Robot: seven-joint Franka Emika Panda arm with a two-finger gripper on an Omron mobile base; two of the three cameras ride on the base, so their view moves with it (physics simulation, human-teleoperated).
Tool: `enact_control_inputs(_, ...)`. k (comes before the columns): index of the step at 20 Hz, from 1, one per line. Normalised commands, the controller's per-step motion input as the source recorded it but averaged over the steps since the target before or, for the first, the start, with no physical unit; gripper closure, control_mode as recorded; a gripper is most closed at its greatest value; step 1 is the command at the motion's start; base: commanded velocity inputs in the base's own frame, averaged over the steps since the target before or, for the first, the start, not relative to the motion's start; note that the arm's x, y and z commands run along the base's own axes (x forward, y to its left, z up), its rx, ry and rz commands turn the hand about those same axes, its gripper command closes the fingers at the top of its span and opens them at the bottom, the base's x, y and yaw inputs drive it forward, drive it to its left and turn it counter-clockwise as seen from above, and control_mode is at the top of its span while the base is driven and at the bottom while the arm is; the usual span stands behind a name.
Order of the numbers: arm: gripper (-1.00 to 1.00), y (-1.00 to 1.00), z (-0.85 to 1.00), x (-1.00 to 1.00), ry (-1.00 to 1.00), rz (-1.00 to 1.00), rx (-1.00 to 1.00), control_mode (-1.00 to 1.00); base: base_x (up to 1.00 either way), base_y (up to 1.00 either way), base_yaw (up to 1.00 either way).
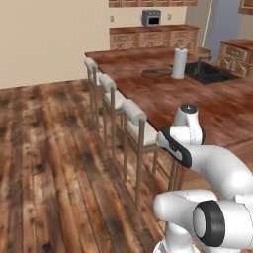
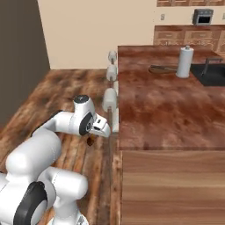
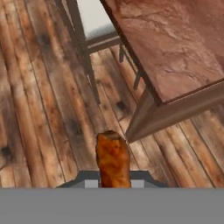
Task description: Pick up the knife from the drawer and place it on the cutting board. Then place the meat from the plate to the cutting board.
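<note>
Reddish-brown meat (image 3: 113, 159) sits clamped in the closed claw (image 3: 113, 183), carried off the tabletop (image 3: 175, 48) edge above the floor. Step: meat transfer; next, judged, swing toward the cutting board (image 2: 161, 69) at 1 o'clock.

Reddish-brown lump of meat (image 3: 113, 159): lower end hidden behind the end effector (image 3: 113, 183), whose fingertips are cut off by the grey band. Flat dark-brown wooden cutting board (image 1: 157, 72): partly hidden behind the white paper-towel roll (image 1: 179, 63); anything on it too small to tell. Black sink (image 2: 212, 74): cut off by the right edge.
</note>
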Motion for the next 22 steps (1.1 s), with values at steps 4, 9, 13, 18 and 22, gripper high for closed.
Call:
enact_control_inputs(4,1.00,0.00,0.00,0.00,0.00,0.00,0.00,1.00,0.43,1.00,-0.38)
enact_control_inputs(9,1.00,0.00,0.00,0.00,0.00,0.00,0.00,1.00,0.63,1.00,-0.61)
enact_control_inputs(13,1.00,0.00,0.00,0.00,0.00,0.00,0.00,1.00,0.66,1.00,-0.68)
enact_control_inputs(18,1.00,0.00,0.00,0.00,0.00,0.00,0.00,1.00,0.47,1.00,-0.65)
enact_control_inputs(22,1.00,0.00,0.00,0.00,0.00,0.00,0.00,1.00,0.11,1.00,-0.60)
